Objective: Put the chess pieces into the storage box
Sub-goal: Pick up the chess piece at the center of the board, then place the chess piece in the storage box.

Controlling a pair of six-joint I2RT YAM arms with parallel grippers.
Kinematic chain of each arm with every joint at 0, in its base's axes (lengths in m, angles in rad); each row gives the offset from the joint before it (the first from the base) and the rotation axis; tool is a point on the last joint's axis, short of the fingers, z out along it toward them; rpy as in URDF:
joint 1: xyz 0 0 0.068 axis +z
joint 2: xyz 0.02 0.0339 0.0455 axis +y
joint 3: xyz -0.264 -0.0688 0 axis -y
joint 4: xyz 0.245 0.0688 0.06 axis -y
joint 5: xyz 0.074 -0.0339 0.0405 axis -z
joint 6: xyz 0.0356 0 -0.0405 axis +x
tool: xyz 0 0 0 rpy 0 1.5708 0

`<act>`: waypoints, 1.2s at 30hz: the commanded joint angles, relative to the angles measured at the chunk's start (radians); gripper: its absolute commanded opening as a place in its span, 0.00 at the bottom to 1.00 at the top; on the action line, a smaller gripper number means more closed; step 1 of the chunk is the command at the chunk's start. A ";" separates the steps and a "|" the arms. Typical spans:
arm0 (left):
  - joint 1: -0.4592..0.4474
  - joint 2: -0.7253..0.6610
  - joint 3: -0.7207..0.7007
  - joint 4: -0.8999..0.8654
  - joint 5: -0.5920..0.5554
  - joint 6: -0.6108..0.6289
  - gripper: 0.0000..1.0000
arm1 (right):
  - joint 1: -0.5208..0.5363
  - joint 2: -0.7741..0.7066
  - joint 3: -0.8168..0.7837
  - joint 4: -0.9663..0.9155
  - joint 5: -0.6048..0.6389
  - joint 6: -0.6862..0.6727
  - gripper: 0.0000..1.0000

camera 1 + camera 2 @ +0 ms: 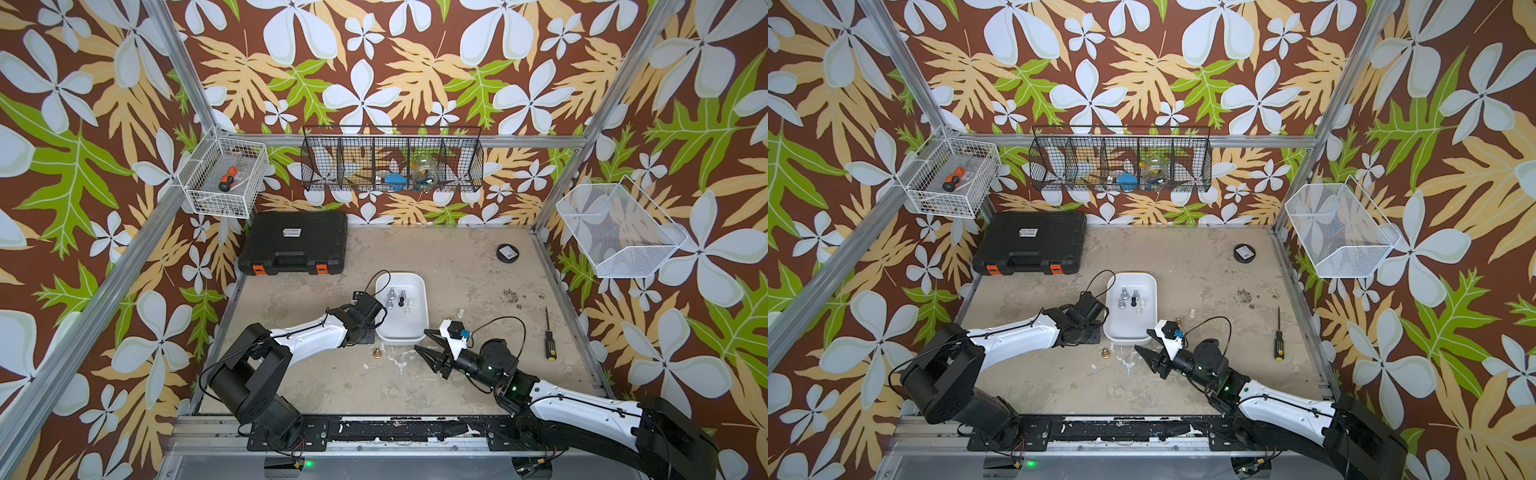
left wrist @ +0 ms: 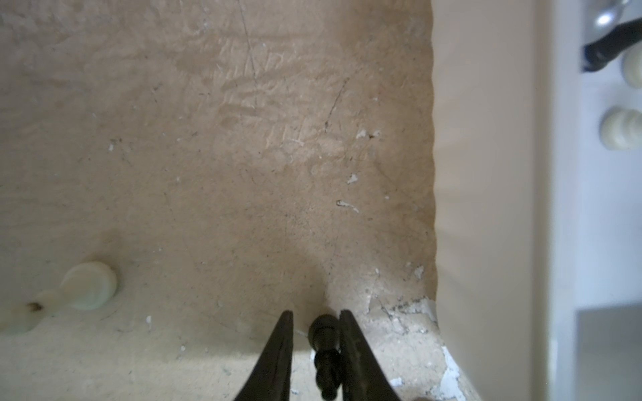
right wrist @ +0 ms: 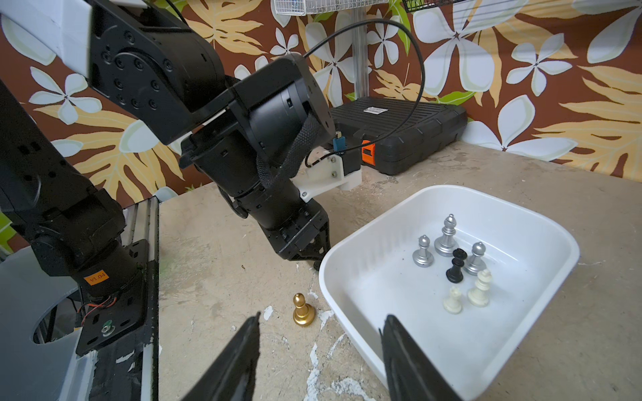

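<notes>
The white storage box point(image 1: 403, 326) point(image 1: 1129, 328) point(image 3: 382, 277) holds several chess pieces: silver point(image 3: 446, 236), black point(image 3: 455, 267) and cream point(image 3: 479, 290). My left gripper point(image 2: 316, 312) points down at the table by the box's left wall point(image 2: 486, 173). Its jaws stand narrow round an upright black piece point(image 2: 324, 333) that touches one finger, with a slit at the other. A cream piece point(image 2: 87, 288) lies nearby. A gold pawn point(image 1: 377, 354) point(image 3: 303, 310) stands in front of the box. My right gripper point(image 1: 420, 340) point(image 3: 323, 316) hovers open and empty at the box's near corner. Another cream piece point(image 1: 460, 312) stands to the right of the box.
A black case with orange latches point(image 1: 293, 243) lies at the back left. A round black puck point(image 1: 508, 252) sits at the back right. A yellow-handled screwdriver point(image 1: 550, 338) lies at the right. Wire baskets point(image 1: 224, 183) hang on the walls.
</notes>
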 commanded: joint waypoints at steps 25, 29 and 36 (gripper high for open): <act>-0.048 -0.116 0.258 -0.234 -0.110 0.020 0.10 | 0.001 -0.147 -0.063 0.022 0.156 0.002 0.57; -0.097 -0.029 0.395 -0.252 -0.096 0.043 0.09 | 0.001 -0.240 -0.096 -0.005 0.279 0.007 0.57; -0.131 0.184 0.535 -0.231 -0.018 0.071 0.10 | 0.001 -0.279 -0.107 -0.019 0.337 0.004 0.57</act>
